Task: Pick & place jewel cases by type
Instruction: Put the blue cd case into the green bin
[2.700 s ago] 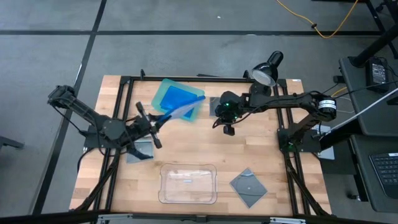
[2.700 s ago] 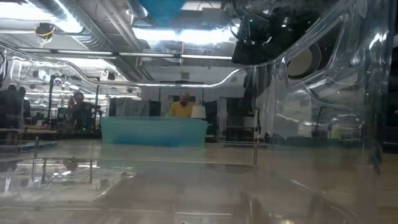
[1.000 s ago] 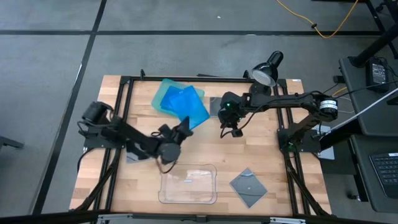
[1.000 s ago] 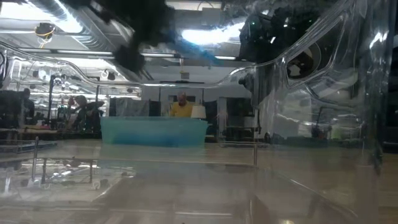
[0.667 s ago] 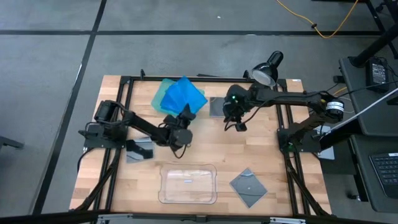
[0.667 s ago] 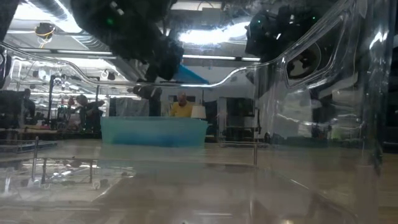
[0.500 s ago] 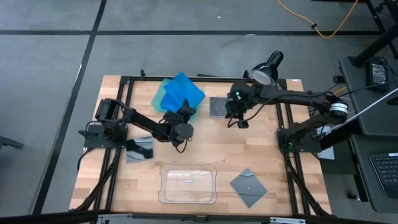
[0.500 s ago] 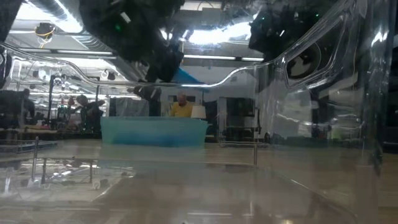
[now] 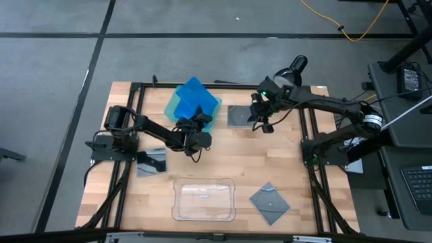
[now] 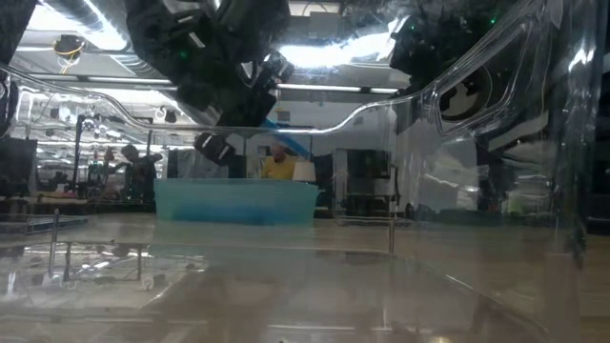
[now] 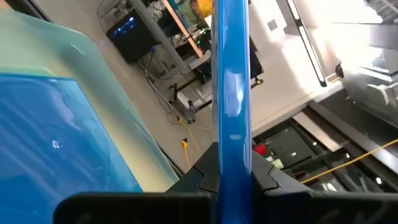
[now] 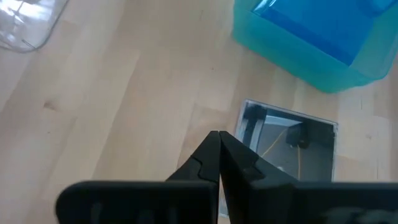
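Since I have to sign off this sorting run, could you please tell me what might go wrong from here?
1. The left tool pinches the blue jewel case only by one edge over the teal tray; it could slip or land askew on the blue case already inside.
2. The right tool, shut, hovers near the grey jewel case; it could nudge it instead of gripping.

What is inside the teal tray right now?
The teal tray holds at least one blue case lying flat. The left gripper holds another blue case above it, covering most of the tray, so the count is unclear.
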